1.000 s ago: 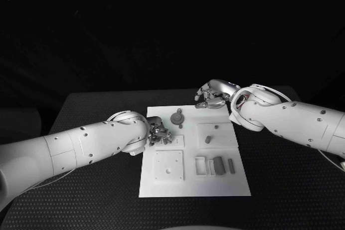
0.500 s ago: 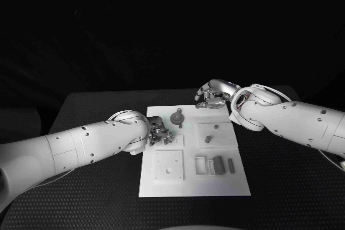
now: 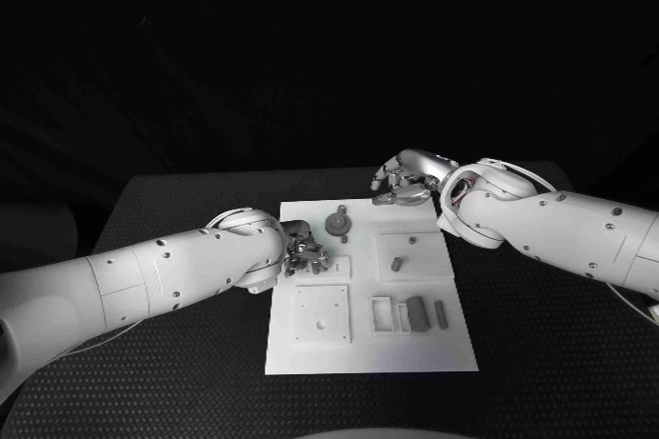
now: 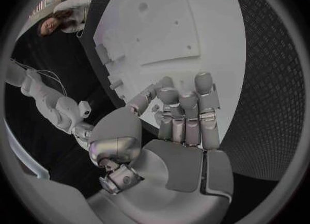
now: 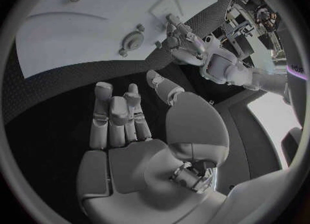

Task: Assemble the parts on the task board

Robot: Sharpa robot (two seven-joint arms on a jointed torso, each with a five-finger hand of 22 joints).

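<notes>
The task board (image 3: 370,301) lies on the black table (image 3: 165,363) with both hands at its far half. The left hand (image 3: 304,252) sits over the board's left edge, beside a small square plate (image 3: 334,267); compared with a second ago it has barely moved, the arm staying still. Its fingers are curled in together, and whether a small part sits under the fingertips cannot be told. The right hand (image 3: 403,185) hovers just past the board's far right corner, also almost where it was, fingers curled loosely on nothing visible. The parts lie unmoved: a round disc with a stem (image 3: 338,224) near the far edge, a short peg (image 3: 397,264) standing in the square block right of centre, and upright bars (image 3: 416,314) in the slotted holder toward the near edge. With so little shifted, the assembly appears paused at a fine placing step. The table is finely textured; the room around it is dark.
</notes>
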